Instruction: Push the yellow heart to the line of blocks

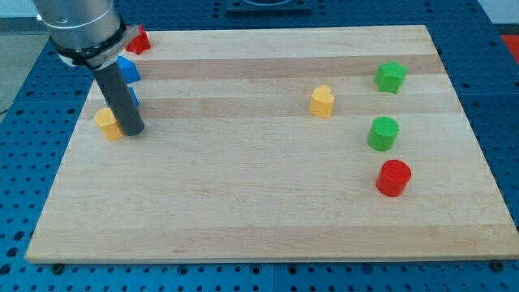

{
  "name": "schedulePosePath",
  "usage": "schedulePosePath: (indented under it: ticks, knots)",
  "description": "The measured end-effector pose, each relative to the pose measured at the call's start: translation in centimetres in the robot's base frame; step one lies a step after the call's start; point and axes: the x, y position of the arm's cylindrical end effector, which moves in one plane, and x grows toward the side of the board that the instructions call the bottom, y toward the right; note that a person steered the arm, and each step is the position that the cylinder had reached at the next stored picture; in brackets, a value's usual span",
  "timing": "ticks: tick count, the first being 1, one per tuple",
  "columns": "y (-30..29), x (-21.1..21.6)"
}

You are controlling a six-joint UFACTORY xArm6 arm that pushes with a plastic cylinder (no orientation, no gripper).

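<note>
The pale wooden board [268, 219] has a column of blocks down the view's right: green star [390, 77], green cylinder [383, 133], red cylinder [394, 178]. The yellow heart [322, 101] sits just left of it, well apart from my tip [132, 129], which has no pincer, just a bare rod beside a yellow block [108, 123] at far left. I'd swing round to the heart's left side and shove it straight right, centred so it doesn't spin off.

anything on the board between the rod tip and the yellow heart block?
No. In the camera view, only bare wooden board lies between my tip and the yellow heart block. The yellow block touching the tip sits on its far side, toward the view's left.
</note>
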Motion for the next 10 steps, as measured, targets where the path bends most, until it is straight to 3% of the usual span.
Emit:
schedulePosePath:
  ticks: [1,2,3,4,5,6,7,8,10]
  knots:
    - [4.8,0.9]
    - [16.8,4.5]
    - [28.1,3.3]
    - [33.0,-1.6]
    - [35.8,-3.4]
    - [33.9,-3.4]
    - [28.3,-3.6]
    - [30.0,-5.4]
    - [16.2,-5.5]
